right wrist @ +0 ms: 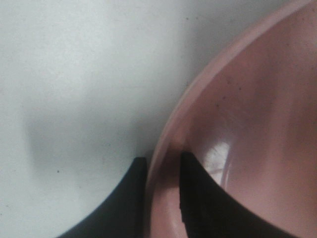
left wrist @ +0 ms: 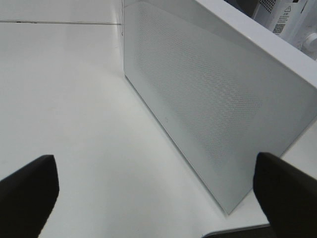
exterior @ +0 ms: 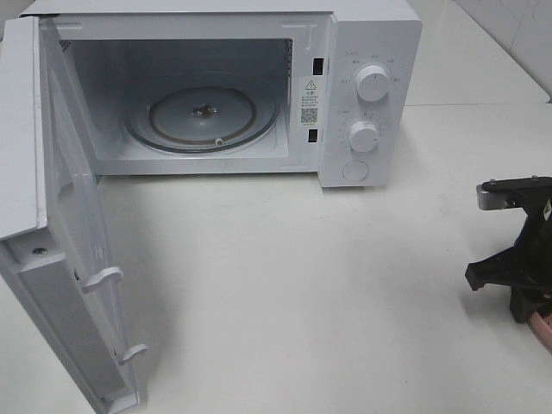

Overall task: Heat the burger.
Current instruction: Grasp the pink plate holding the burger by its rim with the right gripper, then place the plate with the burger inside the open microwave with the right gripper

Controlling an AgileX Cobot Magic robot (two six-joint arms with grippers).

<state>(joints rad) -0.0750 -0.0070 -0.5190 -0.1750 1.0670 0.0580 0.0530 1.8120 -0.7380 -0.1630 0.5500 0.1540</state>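
Right gripper (right wrist: 163, 159) looks clamped on the rim of the pink plate (right wrist: 247, 124), one finger inside, one outside, while the left gripper (left wrist: 154, 163) hangs wide open beside the microwave door (left wrist: 208, 99).

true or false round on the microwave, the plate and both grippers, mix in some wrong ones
1. The microwave door stands open. True.
2. The right gripper has a finger on each side of the rim of the pink plate. True.
3. The pink plate sits on the glass turntable. False: the turntable is bare.
4. The left gripper is shut. False: its jaws stand wide apart.
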